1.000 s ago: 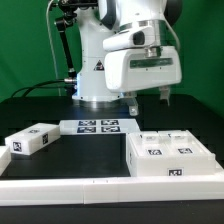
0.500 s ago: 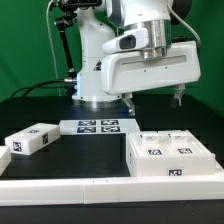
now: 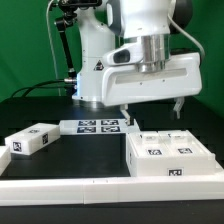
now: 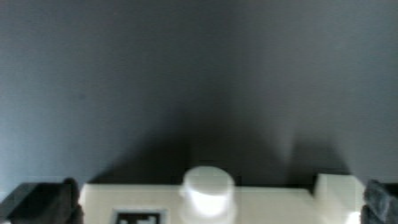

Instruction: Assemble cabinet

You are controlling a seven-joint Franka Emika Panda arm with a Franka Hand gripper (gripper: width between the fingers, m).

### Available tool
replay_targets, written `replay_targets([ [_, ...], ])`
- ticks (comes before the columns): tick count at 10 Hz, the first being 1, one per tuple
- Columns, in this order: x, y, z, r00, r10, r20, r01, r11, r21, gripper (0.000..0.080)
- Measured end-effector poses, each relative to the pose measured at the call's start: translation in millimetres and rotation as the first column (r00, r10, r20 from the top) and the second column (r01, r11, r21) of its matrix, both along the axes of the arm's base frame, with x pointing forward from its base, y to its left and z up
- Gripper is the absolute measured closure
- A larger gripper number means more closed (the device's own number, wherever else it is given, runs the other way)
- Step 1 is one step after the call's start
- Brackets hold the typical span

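Observation:
The white cabinet body (image 3: 170, 155), with several tagged blocks on top, sits on the table at the exterior view's right. My gripper (image 3: 151, 110) hangs just above its far edge, open wide and empty, with one finger (image 3: 124, 113) on each side. In the wrist view the gripper (image 4: 210, 212) straddles the white cabinet body (image 4: 267, 200). That body carries a round white peg (image 4: 210, 187) and a black-and-white tag (image 4: 139, 215). Dark fingers (image 4: 43, 200) show at both edges, apart from the piece. A separate long white tagged piece (image 3: 30, 140) lies at the exterior view's left.
The marker board (image 3: 97, 126) lies flat in front of the white robot base (image 3: 95, 80). A low white ledge (image 3: 60, 186) runs along the table's front edge. A green backdrop stands behind the black table.
The gripper has turned while staying just over the cabinet body's far edge. The pieces have not moved.

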State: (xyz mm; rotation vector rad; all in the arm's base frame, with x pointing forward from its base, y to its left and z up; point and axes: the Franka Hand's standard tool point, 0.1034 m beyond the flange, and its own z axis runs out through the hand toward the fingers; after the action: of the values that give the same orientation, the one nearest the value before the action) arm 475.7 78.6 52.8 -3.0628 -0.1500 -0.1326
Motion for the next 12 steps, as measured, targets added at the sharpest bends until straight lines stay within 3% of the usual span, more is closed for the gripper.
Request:
replay_targets([
  [2, 0.9, -4.8, -10.6, 1.000, 0.008, 0.007, -0.008, 1.000, -0.003, 0.0003],
  [9, 0.3, -3.5, -13.3, 1.000, 0.011, 0.004, -0.011, 1.000, -0.003, 0.0003],
  [10, 3.4, -2.2, -23.3, 0.999, -0.031, -0.007, 0.031, 1.000, -0.004, 0.0003],
  [12, 18.1, -3.3, -29.7, 0.999, -0.048, -0.013, 0.048, 0.999, -0.015, 0.0003],
])
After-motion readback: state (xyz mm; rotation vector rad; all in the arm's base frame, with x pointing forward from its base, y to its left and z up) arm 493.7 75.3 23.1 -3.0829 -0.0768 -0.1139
